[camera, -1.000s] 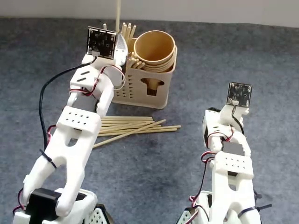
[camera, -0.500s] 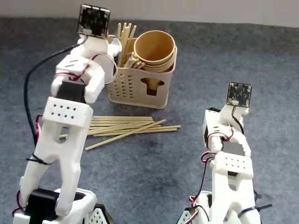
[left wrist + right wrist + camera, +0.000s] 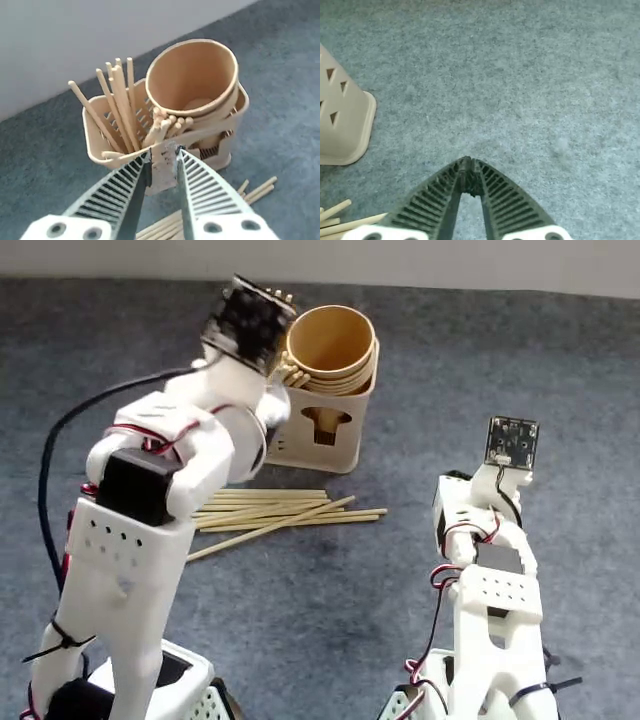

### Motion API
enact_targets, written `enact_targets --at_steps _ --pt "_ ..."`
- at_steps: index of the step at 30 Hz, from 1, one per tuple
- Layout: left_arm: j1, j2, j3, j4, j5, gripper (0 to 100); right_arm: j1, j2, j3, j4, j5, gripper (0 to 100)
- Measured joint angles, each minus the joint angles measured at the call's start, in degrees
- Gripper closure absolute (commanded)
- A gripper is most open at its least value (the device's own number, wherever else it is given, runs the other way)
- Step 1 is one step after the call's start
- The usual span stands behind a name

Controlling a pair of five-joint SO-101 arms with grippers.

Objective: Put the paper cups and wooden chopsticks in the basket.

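- The left pincer [image 3: 163, 151] hangs just above the basket [image 3: 345, 440], its fingers slightly apart and gripping nothing.
- Nested paper cups [image 3: 192, 75] stand in the basket beside a bundle of upright wooden chopsticks [image 3: 120, 105].
- Loose chopsticks [image 3: 290, 512] lie on the grey worktop [image 3: 500, 360], near the basket on the arms' side.
- The right pincer [image 3: 470, 162] has its tips together, low over the worktop.

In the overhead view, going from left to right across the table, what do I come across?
The left arm → loose chopsticks lying flat → the right arm. The basket stands behind the loose chopsticks over much the same span, so it has no clear place in the order.
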Motion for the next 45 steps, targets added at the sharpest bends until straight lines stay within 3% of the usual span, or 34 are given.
enact_targets --at_steps 5,14,19,32,39,45 --pt "1.8 -0.2 0.0 8.1 -5.4 94 0.0 0.0 0.0 0.0 0.0 98.8" --pt "7.4 -0.2 15.0 8.8 -11.8 95 0.0 0.0 0.0 0.0 0.0 98.8" --pt "8.5 -0.2 28.6 1.6 -14.2 88 0.0 0.0 0.0 0.0 0.0 98.8" --pt "3.3 -0.2 47.8 -17.9 -17.8 88 0.0 0.0 0.0 0.0 0.0 98.8" --pt "3.0 0.1 48.7 -20.1 -17.9 88 0.0 0.0 0.0 0.0 0.0 98.8" --pt "2.3 10.5 46.1 -21.3 -17.9 88 0.0 0.0 0.0 0.0 0.0 98.8"
